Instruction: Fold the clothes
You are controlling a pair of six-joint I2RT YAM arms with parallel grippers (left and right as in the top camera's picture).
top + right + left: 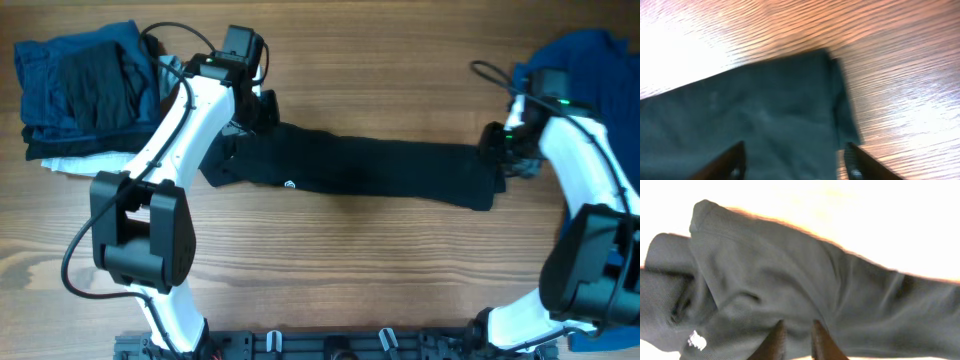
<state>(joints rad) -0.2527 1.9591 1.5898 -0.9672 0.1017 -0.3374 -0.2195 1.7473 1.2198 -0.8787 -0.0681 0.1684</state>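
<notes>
The clothes in play are a black T-shirt [380, 170], folded into a long strip across the middle of the wooden table, its small white logo [289, 185] near the left end. My left gripper [262, 108] sits over the bunched left end. In the left wrist view its fingers [775, 340] stand a narrow gap apart just above the shirt [790, 270], pinching nothing. My right gripper [497, 148] hovers over the right end. In the right wrist view its gripper [795, 147] is wide open, straddling the shirt's squared corner [832, 90].
A pile of folded blue and black garments [80, 85] lies at the back left, with a white cloth [75, 163] under it. A royal-blue shirt [585, 60] is heaped at the back right behind my right arm. A black rail [330, 345] runs along the front edge.
</notes>
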